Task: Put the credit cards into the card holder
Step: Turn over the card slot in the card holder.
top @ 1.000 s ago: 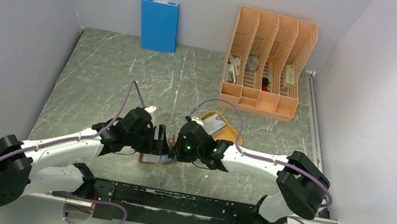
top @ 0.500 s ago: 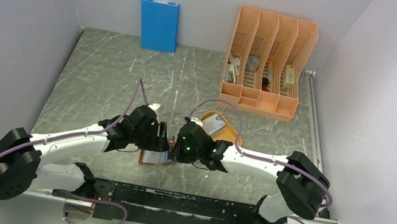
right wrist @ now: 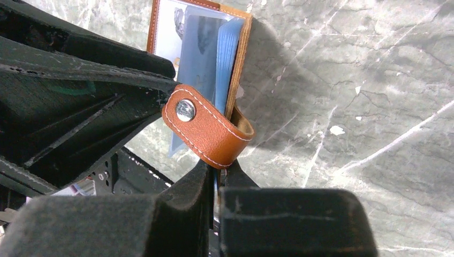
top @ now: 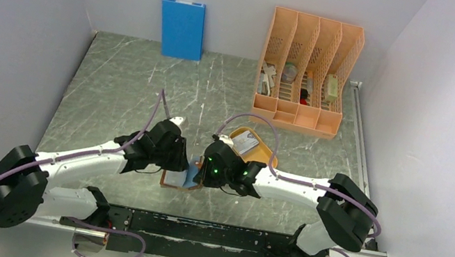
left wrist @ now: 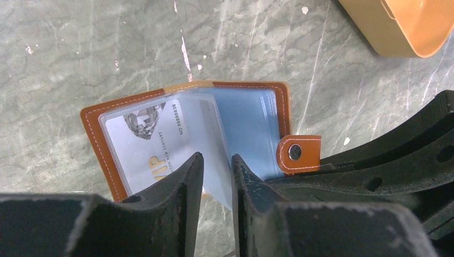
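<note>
Both our arms reach inward, low over the counter (left wrist: 80, 53). Right fingers (right wrist: 184, 190) are clenched on the open card holder's (left wrist: 93, 126) strap edge. Left fingers (left wrist: 184, 179) straddle a clear sleeve (left wrist: 214, 128); we cannot tell if they grip it.

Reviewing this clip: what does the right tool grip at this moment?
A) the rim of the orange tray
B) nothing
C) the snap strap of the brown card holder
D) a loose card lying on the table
C: the right wrist view shows the right tool closed on the snap strap of the opened card holder.
</note>
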Robot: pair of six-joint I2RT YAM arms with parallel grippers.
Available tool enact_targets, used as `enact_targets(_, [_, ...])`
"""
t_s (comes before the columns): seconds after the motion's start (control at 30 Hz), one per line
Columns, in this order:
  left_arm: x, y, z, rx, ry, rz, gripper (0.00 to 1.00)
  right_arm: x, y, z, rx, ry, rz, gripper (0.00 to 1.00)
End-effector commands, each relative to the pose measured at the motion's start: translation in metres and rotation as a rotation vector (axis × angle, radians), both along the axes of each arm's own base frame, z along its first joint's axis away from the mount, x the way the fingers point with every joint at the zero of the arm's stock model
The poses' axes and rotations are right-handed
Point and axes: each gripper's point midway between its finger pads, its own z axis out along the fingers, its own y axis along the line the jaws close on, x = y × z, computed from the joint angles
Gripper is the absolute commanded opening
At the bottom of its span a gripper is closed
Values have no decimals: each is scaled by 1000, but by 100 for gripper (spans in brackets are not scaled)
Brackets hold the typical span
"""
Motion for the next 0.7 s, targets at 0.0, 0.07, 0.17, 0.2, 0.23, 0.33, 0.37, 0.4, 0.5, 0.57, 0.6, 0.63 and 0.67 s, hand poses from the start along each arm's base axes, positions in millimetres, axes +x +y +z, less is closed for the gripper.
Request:
enact_targets(0.0, [3,12,-2,62,-27,22,29,5,0,9,7,-27,-25,0])
enact_targets(0.07, [2,16,-4,71,-25,31,27,5,-1,9,7,-30,-31,3])
enact_targets(0.17, [1,22,-5,89,-28,49,24,6,-2,11,8,-35,-32,9])
enact_targets(0.2, [0,25,-5,97,-30,56,23,6,-2,12,10,-36,-32,10])
enact_targets(0.23, [1,28,-4,105,-33,68,22,6,-2,12,8,-36,-32,10])
enact_targets(0.33, [0,39,-5,137,-38,108,17,6,-2,11,7,-36,-31,9])
enact_targets(0.37, [0,42,-4,139,-40,120,17,5,-2,10,7,-34,-31,8])
enact_targets(0.4, [-1,45,-5,144,-43,129,16,5,-3,8,5,-32,-31,8])
enact_targets(0.5, [-3,51,-9,157,-40,152,16,4,-5,5,1,-29,-33,8])
enact_targets(0.57, [-4,54,-12,166,-34,160,16,3,-6,2,-6,-27,-35,8])
enact_targets(0.6, [-5,55,-14,174,-31,165,16,3,-7,1,-9,-26,-35,8])
enact_targets(0.63, [-5,57,-15,180,-29,169,16,3,-9,-1,-14,-28,-37,7])
enact_targets(0.67, [-5,58,-17,187,-26,174,15,3,-10,-1,-18,-29,-39,7])
